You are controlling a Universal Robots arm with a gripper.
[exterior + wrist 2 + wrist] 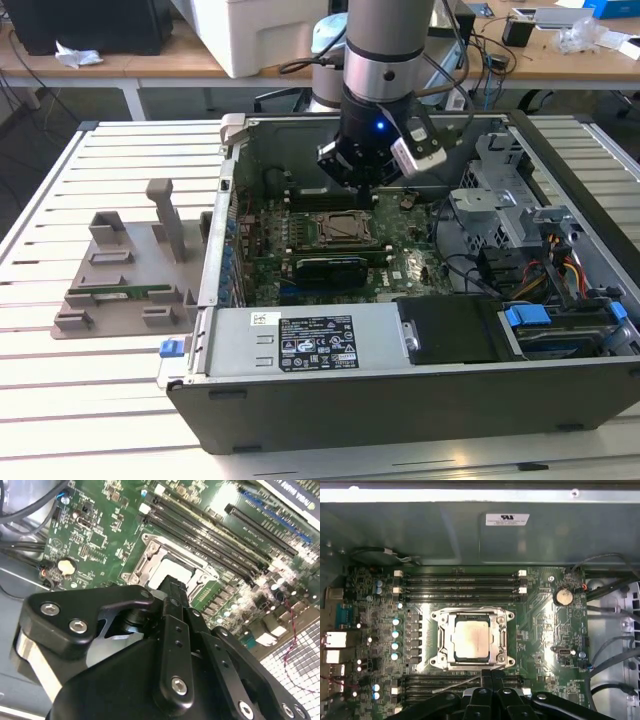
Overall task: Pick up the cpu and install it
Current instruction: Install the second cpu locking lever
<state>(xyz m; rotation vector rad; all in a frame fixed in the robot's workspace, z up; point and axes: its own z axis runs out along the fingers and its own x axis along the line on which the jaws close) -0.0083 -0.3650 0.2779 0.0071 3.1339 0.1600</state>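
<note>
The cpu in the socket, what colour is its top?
Shiny silver-grey with a tan sheen, the cpu shows best in the first wrist view.

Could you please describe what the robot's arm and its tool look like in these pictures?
In the exterior view the arm is a thick silver-grey cylinder above a black wrist section with a small blue light and a white block on one side. In the second wrist view the tool is matte black, built of angular linkage plates joined by silver screws.
</note>
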